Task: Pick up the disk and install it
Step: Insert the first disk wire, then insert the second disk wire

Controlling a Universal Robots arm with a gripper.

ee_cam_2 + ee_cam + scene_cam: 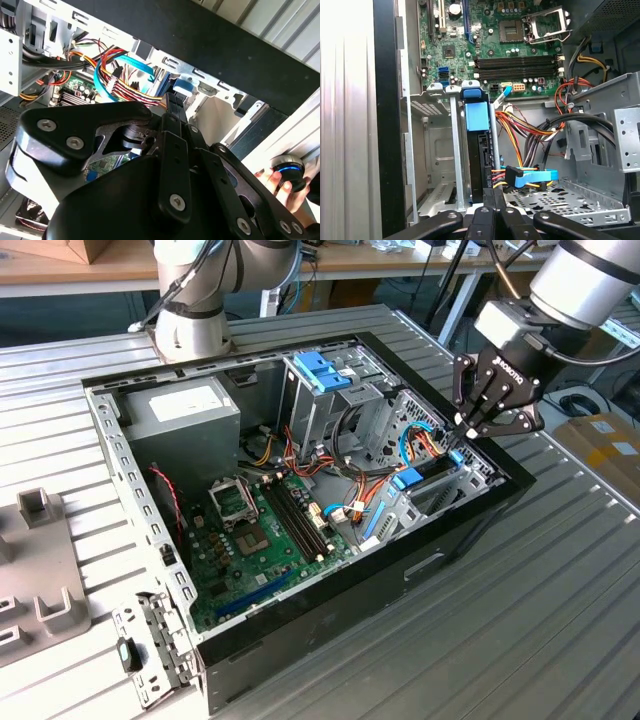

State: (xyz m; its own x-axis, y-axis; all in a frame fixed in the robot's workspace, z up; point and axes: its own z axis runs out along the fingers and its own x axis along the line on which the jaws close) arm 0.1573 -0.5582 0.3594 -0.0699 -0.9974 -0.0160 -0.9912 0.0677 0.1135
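Black, the gripper [468, 428] hangs over the corner of the open computer case [470, 530] at the exterior view's right, its fingers drawn together to a point just above the drive bay. In the first wrist view the fingers [492, 197] are clenched, meeting directly at the near end of the disk [479, 165]; whether they actually pinch its edge cannot be told from these views.

The disk stands on edge in a slot of the drive cage [451, 165], between silver metal rails. Its dark body runs down the slot, and the light-blue carrier rail [476, 112] caps the end nearest the motherboard [515, 55]. In the exterior view the same blue rail [410, 478] shows just below the gripper, inside the cage. In the second wrist view a blue tab [183, 86] shows beyond the closed fingertips [175, 102].

A blue data connector [532, 176] with orange, red and yellow wires lies just beside the disk, towards the perforated bay floor. A second blue latch [322, 370] sits on the upper drive cage, well apart from the gripper.

The case lies on its side on a ribbed metal counter [560, 620]. A person's hand [280, 187] holding a small round device appears at the edge of the second wrist view.
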